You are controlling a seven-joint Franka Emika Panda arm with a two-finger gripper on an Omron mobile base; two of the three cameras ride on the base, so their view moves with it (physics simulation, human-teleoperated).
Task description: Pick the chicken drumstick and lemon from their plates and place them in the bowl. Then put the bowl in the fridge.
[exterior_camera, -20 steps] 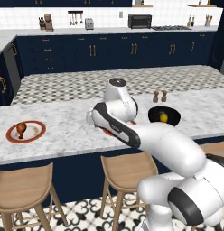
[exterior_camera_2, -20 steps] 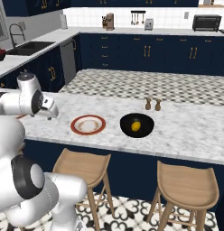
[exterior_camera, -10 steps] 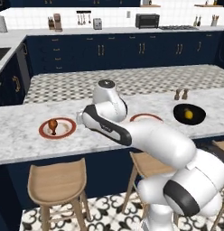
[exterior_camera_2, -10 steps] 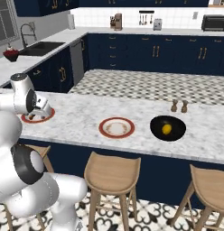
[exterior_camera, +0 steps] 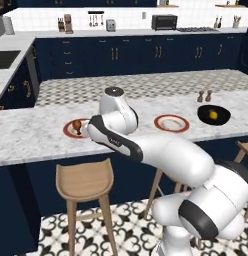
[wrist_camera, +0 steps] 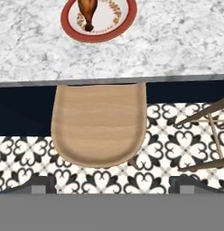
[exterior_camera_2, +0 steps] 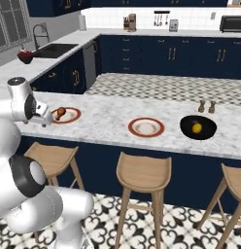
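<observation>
The reddish-brown chicken drumstick (exterior_camera: pixel 76 125) (exterior_camera_2: pixel 60 112) (wrist_camera: pixel 86 11) lies on the left red-rimmed plate (exterior_camera: pixel 68 134) (exterior_camera_2: pixel 76 115) (wrist_camera: pixel 125 20). The second plate (exterior_camera: pixel 171 122) (exterior_camera_2: pixel 146 127) sits bare at mid-counter. To its right, the yellow lemon (exterior_camera: pixel 213 115) (exterior_camera_2: pixel 197 128) rests inside the black bowl (exterior_camera: pixel 202 114) (exterior_camera_2: pixel 185 124). My gripper (exterior_camera_2: pixel 44 122) (wrist_camera: pixel 114 185) hovers open just off the counter's front edge, close to the drumstick plate, with nothing between its widely spread fingers. The fridge is out of view.
Wooden stools (exterior_camera: pixel 85 180) (exterior_camera_2: pixel 143 170) (wrist_camera: pixel 99 122) stand along the island's front; one is right below my hand. Salt and pepper shakers (exterior_camera: pixel 203 96) (exterior_camera_2: pixel 206 106) stand behind the bowl. A sink (exterior_camera_2: pixel 54 48) lies on the far left counter.
The base has driven left, so the whole scene slid right in both base views. The drumstick plate is now close to my hand. Plates, bowl and food kept their places on the counter.
</observation>
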